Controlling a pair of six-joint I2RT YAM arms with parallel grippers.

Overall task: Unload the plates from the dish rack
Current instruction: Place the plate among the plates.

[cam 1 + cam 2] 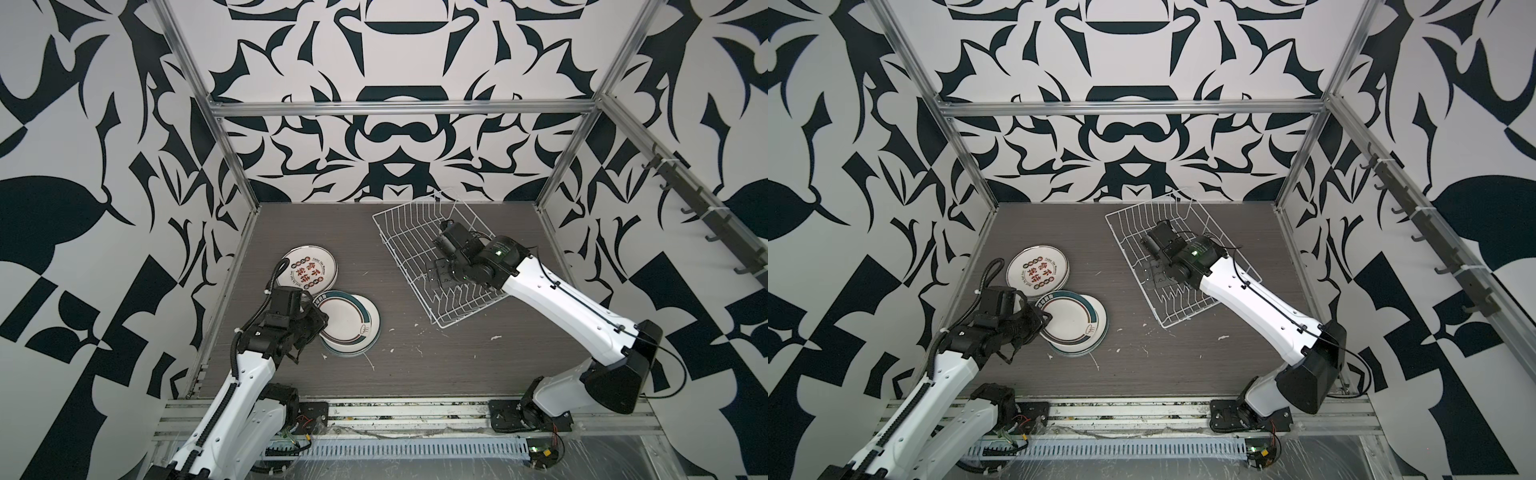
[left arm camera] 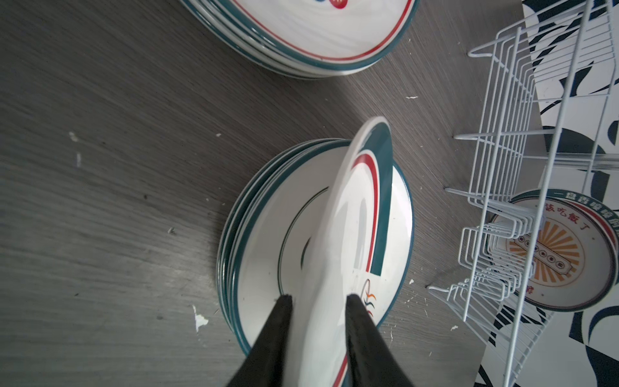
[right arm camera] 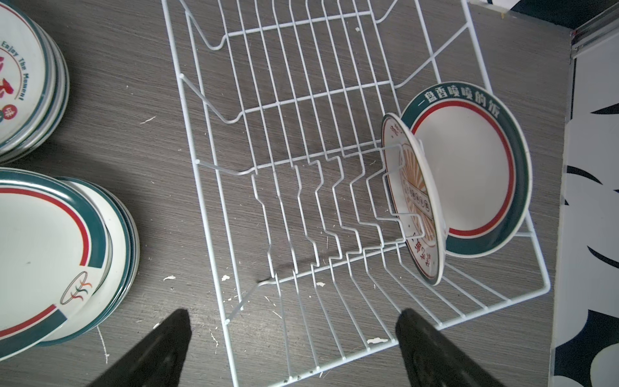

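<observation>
The white wire dish rack (image 1: 399, 232) (image 3: 284, 100) sits at the back right of the table. Two plates stand at one end of it: a sunburst plate (image 3: 415, 201) upright in the slots and a green-rimmed plate (image 3: 469, 167) leaning behind it. My right gripper (image 3: 294, 318) hovers open over the rack's other end. At the left lie a stack with red-brown characters (image 1: 309, 268) and a green-rimmed stack (image 1: 349, 324). A green-rimmed plate (image 2: 355, 217) leans tilted on that stack. Its rim passes between the slightly parted fingers of my left gripper (image 2: 318, 298).
White flecks litter the grey wood-grain table (image 1: 415, 353). Aluminium frame posts (image 1: 232, 158) and patterned walls close in the back and both sides. A rail with hooks (image 1: 706, 216) runs along the right wall. The arm bases sit on a metal rail (image 1: 395, 415) at the front.
</observation>
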